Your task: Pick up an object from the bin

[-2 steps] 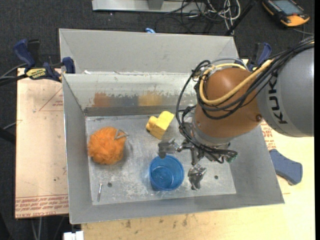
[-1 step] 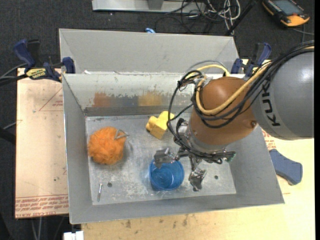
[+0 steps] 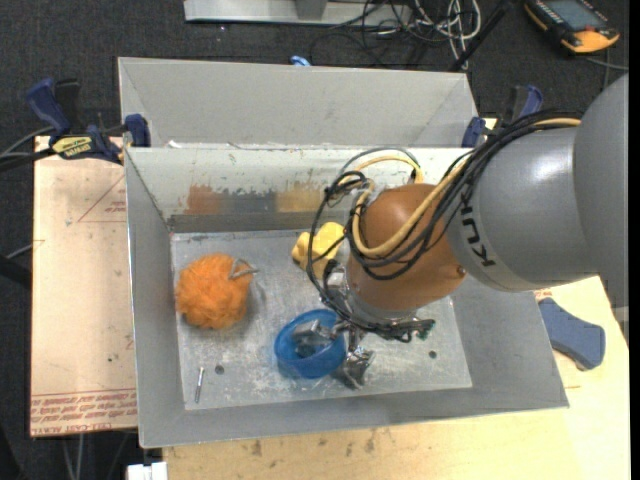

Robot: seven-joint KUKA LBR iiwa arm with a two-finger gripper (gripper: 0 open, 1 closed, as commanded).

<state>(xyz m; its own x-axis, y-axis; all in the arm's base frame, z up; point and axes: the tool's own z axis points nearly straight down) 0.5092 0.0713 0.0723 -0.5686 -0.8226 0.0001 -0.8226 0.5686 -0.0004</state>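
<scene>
Nearest the camera, on the bin (image 3: 160, 408) floor by the front wall, lies a small metal pin (image 3: 199, 379), view-left and well apart from everything else. Next in, front-centre: a blue round cup-like obj (image 3: 298, 353), mouth facing up, something grey inside it that can't be made out.

The gripper (image 3: 352, 364) is right at the cup's view-right rim, touching or just beside it, can't tell which. Its opening is hidden under the wrist, so whether it's spread or closed can't be told, and nothing is seen clamped in it.

Key relation: the cup lies to the view-left of the tool, slightly toward the front wall. It's round, so there's no long axis to line up w/. The rim wall is prob. the only bit thin enough to pinch.

Further back, the arm's orange-brown cover (image 3: 400, 258) w/ cables looped over it. Mid-bin at view-left, a fuzzy orange ball (image 3: 211, 291), well apart from the tool. Behind the wrist, near the back wall, a yellow obj (image 3: 318, 243), partly hidden.
</scene>
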